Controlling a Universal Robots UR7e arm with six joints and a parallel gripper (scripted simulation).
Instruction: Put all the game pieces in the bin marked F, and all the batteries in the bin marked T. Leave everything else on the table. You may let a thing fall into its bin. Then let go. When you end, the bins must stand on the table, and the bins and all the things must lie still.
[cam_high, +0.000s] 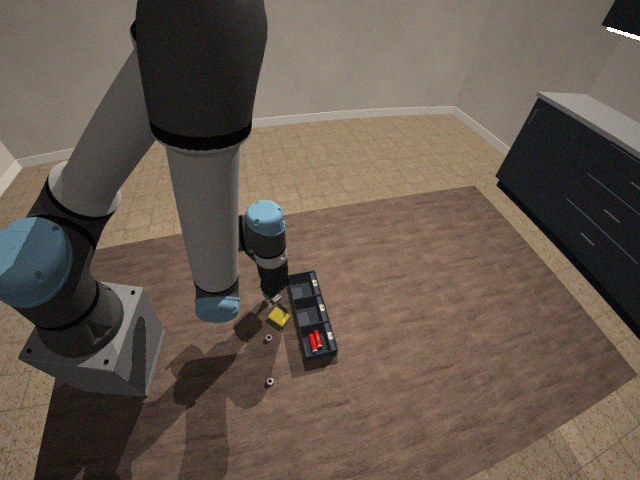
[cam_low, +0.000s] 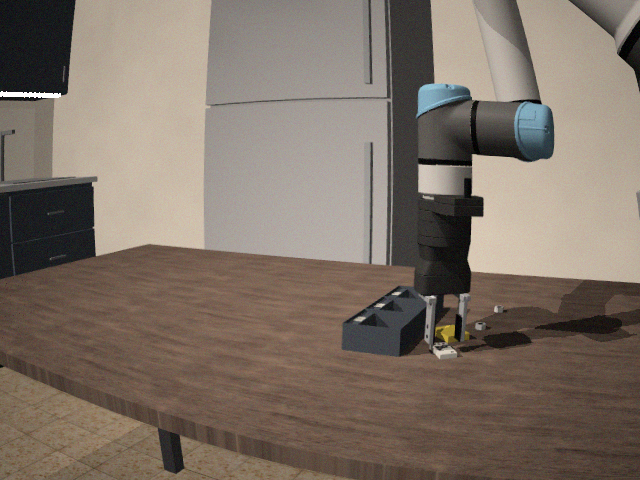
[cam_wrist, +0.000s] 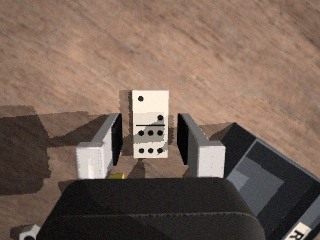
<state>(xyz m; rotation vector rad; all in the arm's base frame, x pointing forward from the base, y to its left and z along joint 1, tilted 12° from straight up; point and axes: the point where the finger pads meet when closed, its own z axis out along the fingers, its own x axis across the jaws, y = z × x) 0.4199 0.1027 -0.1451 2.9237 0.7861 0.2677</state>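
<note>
A white domino (cam_wrist: 150, 124) lies flat on the wooden table, and it also shows in the exterior view (cam_low: 445, 352). My gripper (cam_wrist: 149, 129) is open and low over it, one finger on each side of the domino with small gaps; it shows in the exterior view (cam_low: 445, 330) and the top view (cam_high: 272, 298). The dark three-compartment bin (cam_high: 311, 319) stands right beside my gripper, also in the exterior view (cam_low: 386, 322) and at the wrist view's lower right (cam_wrist: 272, 185). Two red batteries (cam_high: 314, 340) lie in its near compartment.
A yellow block (cam_high: 278, 316) lies just beside the gripper, also in the exterior view (cam_low: 450, 333). Two small metal nuts (cam_high: 268, 338) (cam_high: 269, 382) lie on the table nearer the arm's base (cam_high: 90, 341).
</note>
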